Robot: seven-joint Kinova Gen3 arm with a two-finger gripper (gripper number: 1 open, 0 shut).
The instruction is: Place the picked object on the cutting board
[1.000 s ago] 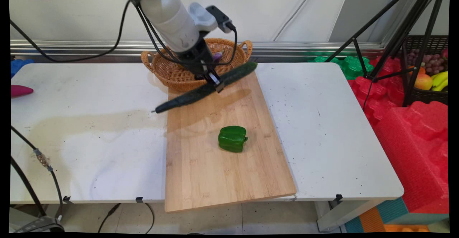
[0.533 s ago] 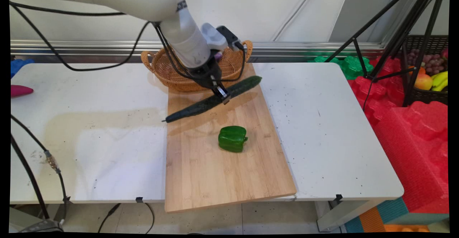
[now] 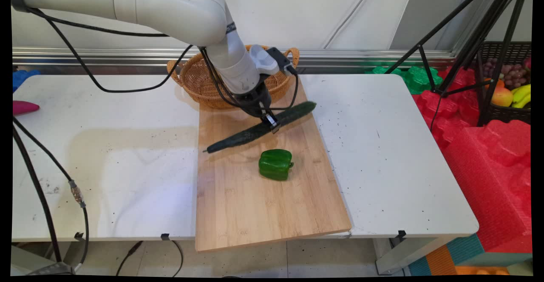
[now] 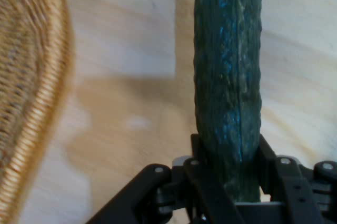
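Note:
My gripper (image 3: 270, 122) is shut on a long dark green cucumber (image 3: 242, 136), gripped near its middle. The cucumber lies slantwise just above the far part of the wooden cutting board (image 3: 263, 205), its thin end low at the left, its thick end toward the upper right. In the hand view the cucumber (image 4: 228, 76) runs up from between my fingers (image 4: 199, 168), with the board (image 4: 126, 76) close beneath. A green bell pepper (image 3: 276, 164) sits on the board, a short way nearer than the cucumber.
A wicker basket (image 3: 199, 82) stands at the board's far end, right behind my hand; its rim (image 4: 31, 103) shows at the left of the hand view. A pink object (image 3: 23, 107) lies at the table's far left edge. Black tripod legs (image 3: 446, 40) and red foam (image 3: 488, 154) stand right of the table.
The arm has come down and toward the near right with the cucumber, from above the basket's front rim to low over the board. The pepper has stayed put.

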